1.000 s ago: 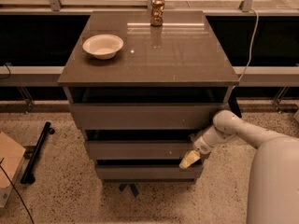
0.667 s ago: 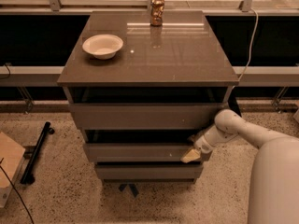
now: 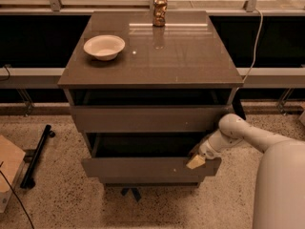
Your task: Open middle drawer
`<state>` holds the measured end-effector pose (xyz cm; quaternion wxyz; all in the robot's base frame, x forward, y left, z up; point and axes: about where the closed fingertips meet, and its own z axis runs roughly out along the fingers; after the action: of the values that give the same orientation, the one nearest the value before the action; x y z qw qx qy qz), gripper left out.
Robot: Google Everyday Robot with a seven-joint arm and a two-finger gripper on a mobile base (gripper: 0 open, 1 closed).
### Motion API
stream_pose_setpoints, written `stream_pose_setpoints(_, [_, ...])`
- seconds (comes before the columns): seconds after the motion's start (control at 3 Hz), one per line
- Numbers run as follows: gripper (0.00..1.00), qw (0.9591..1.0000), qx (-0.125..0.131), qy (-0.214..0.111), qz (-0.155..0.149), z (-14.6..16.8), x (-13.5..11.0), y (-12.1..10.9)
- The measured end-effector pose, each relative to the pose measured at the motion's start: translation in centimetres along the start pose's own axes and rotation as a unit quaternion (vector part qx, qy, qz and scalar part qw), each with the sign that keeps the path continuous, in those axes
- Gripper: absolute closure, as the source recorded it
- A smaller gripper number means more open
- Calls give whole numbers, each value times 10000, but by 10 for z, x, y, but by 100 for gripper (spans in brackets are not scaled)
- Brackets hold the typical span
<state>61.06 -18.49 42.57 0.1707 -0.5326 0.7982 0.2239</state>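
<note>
The middle drawer (image 3: 143,167) is a grey-brown flat front panel without a handle. It stands pulled out from the cabinet, with a dark gap open above and behind it. My gripper (image 3: 195,159) sits at the right end of the panel's top edge. One tan fingertip (image 3: 194,162) lies on the outer face, and the rest is behind the edge, so the gripper straddles the panel. My white arm (image 3: 238,133) reaches in from the right. The top drawer (image 3: 147,119) is slightly out. Only a strip of the bottom drawer (image 3: 147,180) shows under the middle one.
A white bowl (image 3: 104,46) and a can (image 3: 159,10) stand on the cabinet top (image 3: 181,56). A black bar (image 3: 37,155) and a cardboard box (image 3: 8,168) lie on the floor at left. My white body (image 3: 281,190) fills the lower right. A cable (image 3: 255,37) hangs at the right.
The middle drawer has slid out toward the camera, widening the dark gap above it. My gripper is about where it was, on the drawer's right edge.
</note>
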Motion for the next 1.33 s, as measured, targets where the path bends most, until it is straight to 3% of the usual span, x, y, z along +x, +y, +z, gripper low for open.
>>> stream_pose_setpoints(0.33, [52, 9999, -14, 128, 26, -11, 6, 23])
stream_pose_setpoints(1.0, [4, 9997, -29, 240, 72, -7, 9, 25])
stream_pose_setpoints(1.33, [0, 9984, -245, 458, 243, 6, 27, 40])
